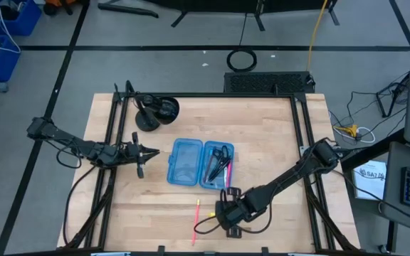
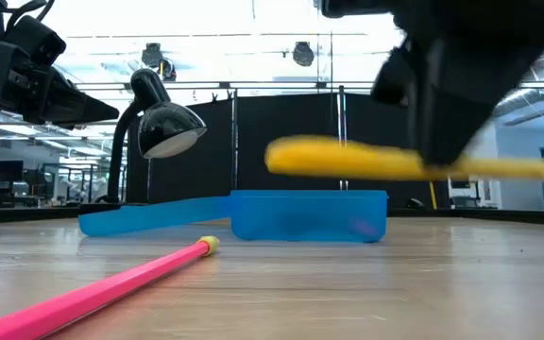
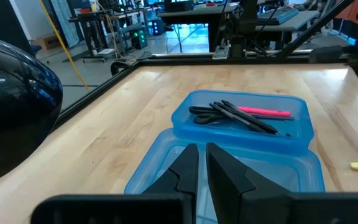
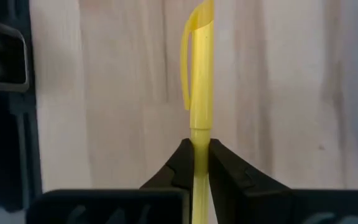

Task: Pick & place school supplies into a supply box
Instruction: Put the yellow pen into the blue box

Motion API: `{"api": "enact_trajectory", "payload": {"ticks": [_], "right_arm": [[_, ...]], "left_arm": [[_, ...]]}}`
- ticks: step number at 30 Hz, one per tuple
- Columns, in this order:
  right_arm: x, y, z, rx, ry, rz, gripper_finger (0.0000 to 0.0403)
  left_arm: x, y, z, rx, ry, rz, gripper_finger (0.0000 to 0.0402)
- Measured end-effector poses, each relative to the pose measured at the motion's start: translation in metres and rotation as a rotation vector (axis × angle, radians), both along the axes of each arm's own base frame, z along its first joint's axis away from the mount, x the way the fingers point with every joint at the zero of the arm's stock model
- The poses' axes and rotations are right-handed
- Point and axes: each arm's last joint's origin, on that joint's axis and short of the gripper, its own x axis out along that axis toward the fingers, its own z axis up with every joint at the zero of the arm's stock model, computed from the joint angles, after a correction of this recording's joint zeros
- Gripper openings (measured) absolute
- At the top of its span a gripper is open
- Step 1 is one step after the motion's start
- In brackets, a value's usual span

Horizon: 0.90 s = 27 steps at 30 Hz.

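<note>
My right gripper (image 4: pixel 194 152) is clamped on the yellow pen (image 4: pixel 199 74), lifted off the near table, its long axis level, left-right. My left gripper (image 3: pixel 201 165), fingers together, waits left of the supply box (image 1: pixel 187 162). The box holds scissors (image 3: pixel 207 115) and pens; a pink pencil (image 2: pixel 102 288) remains out.

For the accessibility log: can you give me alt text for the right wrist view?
The right gripper is shut on a yellow pen, which points straight ahead from between its dark fingers over the pale wooden table. A sliver of blue shows at one edge.
</note>
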Motion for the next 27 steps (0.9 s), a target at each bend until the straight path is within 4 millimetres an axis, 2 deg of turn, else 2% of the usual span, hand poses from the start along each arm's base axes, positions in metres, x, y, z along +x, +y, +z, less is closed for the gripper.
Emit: {"api": "enact_trajectory", "payload": {"ticks": [8,19,27], "right_arm": [[0.007,-0.026,0.028,0.004,-0.086,-0.145,0.0017],[0.005,-0.071,0.081,0.038,-0.226,-0.299,0.0017],[0.007,-0.093,0.095,0.076,-0.260,-0.394,0.0025]], "left_arm": [[0.000,0.000,0.000,-0.002,0.000,0.000,0.0037],[0.000,0.000,0.000,-0.001,0.002,0.000,0.0037],[0.000,0.000,0.000,-0.001,0.003,0.000,0.0037]]}}
